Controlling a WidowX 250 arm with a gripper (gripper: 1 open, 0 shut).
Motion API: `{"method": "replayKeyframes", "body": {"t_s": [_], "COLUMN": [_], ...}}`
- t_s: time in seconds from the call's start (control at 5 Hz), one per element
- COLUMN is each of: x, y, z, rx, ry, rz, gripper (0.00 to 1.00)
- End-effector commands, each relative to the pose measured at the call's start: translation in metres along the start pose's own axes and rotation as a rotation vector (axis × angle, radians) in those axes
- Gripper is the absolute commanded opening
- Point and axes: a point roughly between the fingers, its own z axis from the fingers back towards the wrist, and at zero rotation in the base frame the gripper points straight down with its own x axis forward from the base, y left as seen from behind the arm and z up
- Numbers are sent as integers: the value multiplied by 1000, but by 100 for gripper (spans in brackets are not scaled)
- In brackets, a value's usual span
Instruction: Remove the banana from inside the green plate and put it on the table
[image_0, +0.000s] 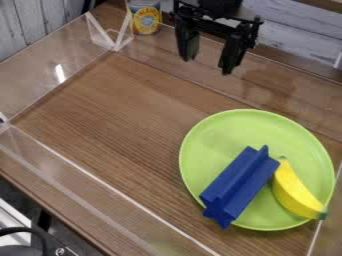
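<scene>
Black claw: suspended at the far side of the tabletop, pointing straight down, fingers spread apart with a clear gap between them. Nothing is held; nothing touches the fingers.

Plate: lime green, round, shallow rim. It lies flat on the tabletop, well apart from the claw, nearer the camera and toward the right edge of the view.

Banana: yellow, curved, with a darker tip at its lower end. It rests inside the plate, on the plate's right portion, on the side farthest from the claw. Its long axis runs roughly from the claw's side toward the camera.

Block: blue, elongated. It lies inside the plate just left of the banana, touching or nearly touching it; which one cannot be told. Its near end reaches the plate's near rim.

Walls: clear acrylic, bordering the brown wood-grain tabletop. One corner stands left of the claw.

Small yellow-labelled container: stands beyond the wall, left of the claw; detail too small to read.
</scene>
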Motion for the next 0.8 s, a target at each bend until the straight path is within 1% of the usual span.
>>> {"method": "replayKeyframes", "body": {"t_s": [0.0,0.2,0.4,0.6], "x": [-5,-18,-30,-34], "y": [-6,-31,-56,-79], "z": [-9,-12,-10,-11], "rx": [-5,-19,-34,-63], "ry": [26,19,5,-16], "rz": [33,146,269,404], "gripper": [100,100,100,100]}}
